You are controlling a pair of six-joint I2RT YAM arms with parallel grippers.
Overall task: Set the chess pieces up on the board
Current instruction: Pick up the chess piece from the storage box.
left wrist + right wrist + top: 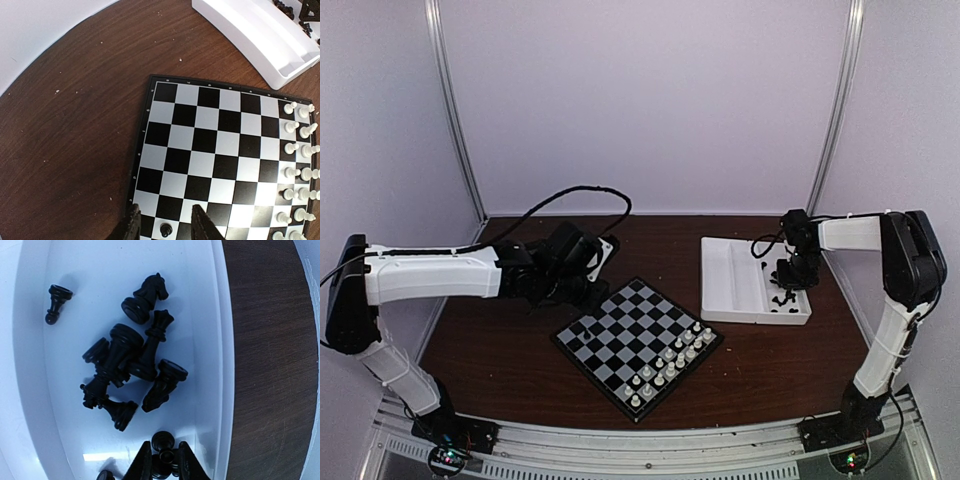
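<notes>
1. The chess pieces (125, 355), glossy black, lie heaped in a white tray (216, 315); one black pawn (165, 230) stands on the board (210, 150), at its edge.
2. The right arm bends down into the tray; the left arm stretches low over the board.
3. The right claw (164, 445) pinches a lone black piece (163, 441); the left claw (165, 207), part open, hovers above the pawn without touching it.

Board (210, 150) cut off right and bottom; black piece (163, 441) in right hand (164, 447) half hidden.
</notes>
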